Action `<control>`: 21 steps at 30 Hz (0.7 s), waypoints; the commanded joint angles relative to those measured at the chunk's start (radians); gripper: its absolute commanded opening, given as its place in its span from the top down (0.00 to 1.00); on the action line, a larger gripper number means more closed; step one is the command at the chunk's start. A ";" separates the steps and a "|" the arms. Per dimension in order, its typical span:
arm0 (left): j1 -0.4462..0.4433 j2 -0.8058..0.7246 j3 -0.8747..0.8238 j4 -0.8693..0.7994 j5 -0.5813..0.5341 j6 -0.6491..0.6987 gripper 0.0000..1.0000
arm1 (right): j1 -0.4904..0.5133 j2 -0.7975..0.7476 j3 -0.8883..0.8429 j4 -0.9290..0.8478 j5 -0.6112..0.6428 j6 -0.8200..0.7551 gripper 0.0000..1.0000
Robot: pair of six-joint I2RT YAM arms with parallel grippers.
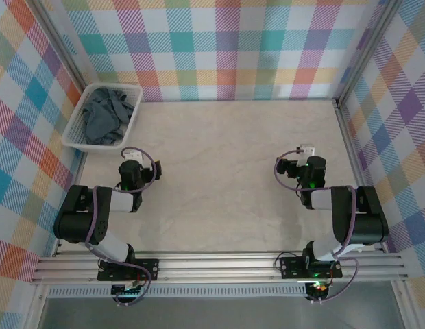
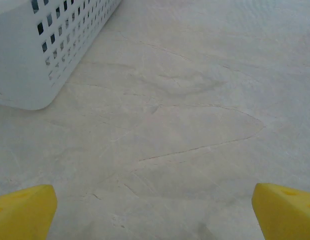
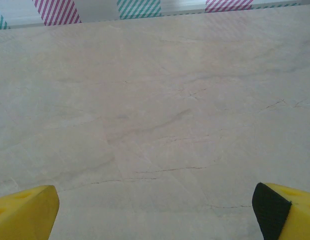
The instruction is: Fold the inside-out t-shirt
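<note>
T-shirt (image 1: 106,118) is dark grey and lies crumpled in a heap inside the white mesh basket (image 1: 96,147). The basket stands at the far left corner of the worktop (image 1: 226,151), up against the plaid wall. Shirt is fully within the basket walls, with no part on the worktop.

Left tool (image 1: 132,157) is parked on the near left, just in front of the basket's near edge. It is close to the basket but not touching it or the shirt. In the left wrist view the left tool (image 2: 155,215) has its yellow fingertips (image 2: 25,212) at the two bottom corners, spread wide with bare worktop between them. The basket's (image 2: 25,60) rounded corner is ahead and to the left, apart from the fingers.

Right tool (image 1: 307,154) is on the near right, well apart from the basket and shirt, across the worktop. In the right wrist view the right tool (image 3: 155,215) also has its fingertips (image 3: 25,212) spread wide. A black pad shows on the right finger. Bare marbled worktop lies between them and the striped wall is at the far edge. Neither tool holds anything.
</note>
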State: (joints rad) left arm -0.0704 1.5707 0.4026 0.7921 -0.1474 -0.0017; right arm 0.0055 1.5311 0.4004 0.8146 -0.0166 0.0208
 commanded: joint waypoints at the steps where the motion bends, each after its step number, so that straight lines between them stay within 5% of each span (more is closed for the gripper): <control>1: -0.003 -0.006 0.016 0.020 0.011 0.020 0.00 | -0.006 0.005 0.011 0.017 -0.017 -0.010 0.00; 18: -0.003 -0.005 0.016 0.019 0.011 0.019 0.00 | -0.006 0.003 0.008 0.020 -0.016 -0.009 0.00; 21: -0.003 -0.009 0.012 0.024 0.011 0.019 0.00 | 0.002 -0.050 0.019 -0.039 0.073 0.012 0.00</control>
State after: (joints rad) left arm -0.0704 1.5707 0.4026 0.7921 -0.1474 -0.0021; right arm 0.0059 1.5265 0.4004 0.8062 -0.0021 0.0216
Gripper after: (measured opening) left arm 0.997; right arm 0.997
